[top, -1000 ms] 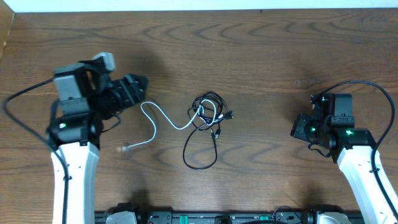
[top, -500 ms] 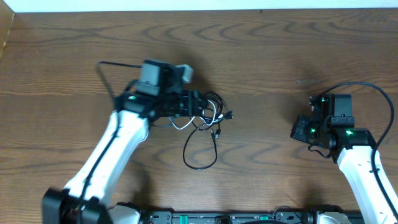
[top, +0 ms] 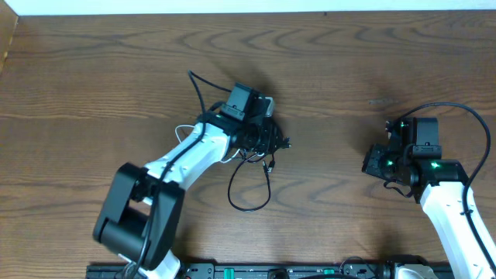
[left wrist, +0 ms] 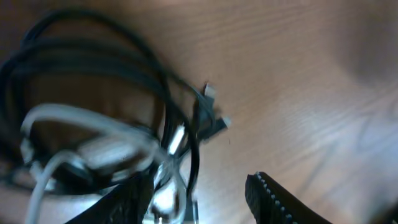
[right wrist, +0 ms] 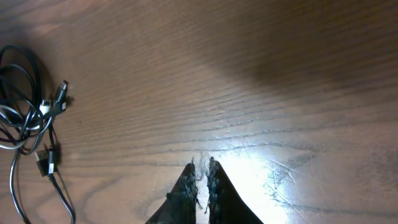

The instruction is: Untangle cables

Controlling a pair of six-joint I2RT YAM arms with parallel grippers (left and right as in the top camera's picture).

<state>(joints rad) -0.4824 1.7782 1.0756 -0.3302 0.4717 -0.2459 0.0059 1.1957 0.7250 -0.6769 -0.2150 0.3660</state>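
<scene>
— How many cables are on the table (top: 349, 62)?
— Three: two black cables (top: 231, 190) and one white cable (left wrist: 62, 112).
— And robot arms?
— Two, a left arm (top: 186, 155) and a right arm (top: 449, 201).
— Hands?
— One on each arm, so two: the left hand (left wrist: 199, 199) and the right hand (right wrist: 202, 171).
— Tables?
— Just one.

overhead: left gripper (top: 261, 138) hides top of black cables (top: 230, 192), white cable (top: 180, 129) mostly under left arm (top: 184, 159) | left wrist: whole view blurred, cables cut at left edge, plugs (left wrist: 214, 121) unreadable | right wrist: cables cut at left edge, right gripper (right wrist: 201, 165) fingers cut at bottom
</scene>
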